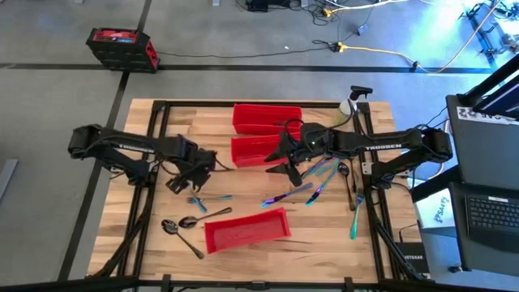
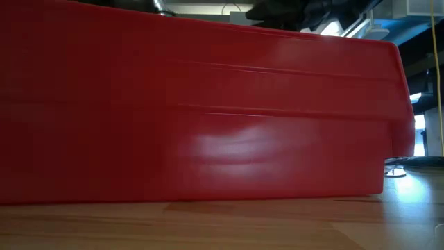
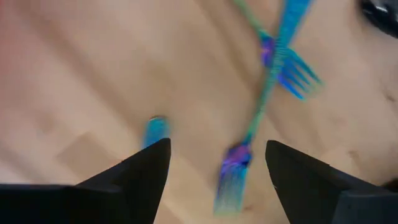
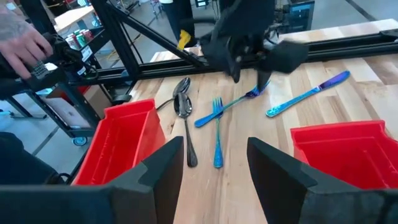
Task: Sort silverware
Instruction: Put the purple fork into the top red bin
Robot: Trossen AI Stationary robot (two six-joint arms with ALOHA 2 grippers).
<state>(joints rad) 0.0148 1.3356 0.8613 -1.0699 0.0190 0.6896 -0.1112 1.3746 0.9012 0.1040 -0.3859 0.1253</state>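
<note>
Two iridescent blue forks [image 3: 267, 81] lie crossed on the wooden table [image 1: 324, 235]. My left gripper [image 3: 217, 144] hangs open just above them, fingers pointing down. One fork's head [image 3: 231, 177] lies between the fingers, untouched. In the high view this gripper [image 1: 193, 180] stands left of centre, just beyond the forks [image 1: 199, 201]. My right gripper [image 1: 285, 166] is open at mid-table beside the middle red bin [image 1: 253, 151], nothing between its fingers [image 4: 166, 163]. Two dark spoons [image 1: 180, 225] lie near the front left. Several more silverware pieces [image 1: 312, 188] lie at the right.
Two red bins [image 1: 268, 118] stand at the far middle. A third red bin [image 1: 247, 229] stands near the front edge, and its wall [image 2: 208, 118] fills the low view. A blue knife [image 4: 308, 93] lies by the forks. A person's hand [image 4: 25, 43] shows beyond the table.
</note>
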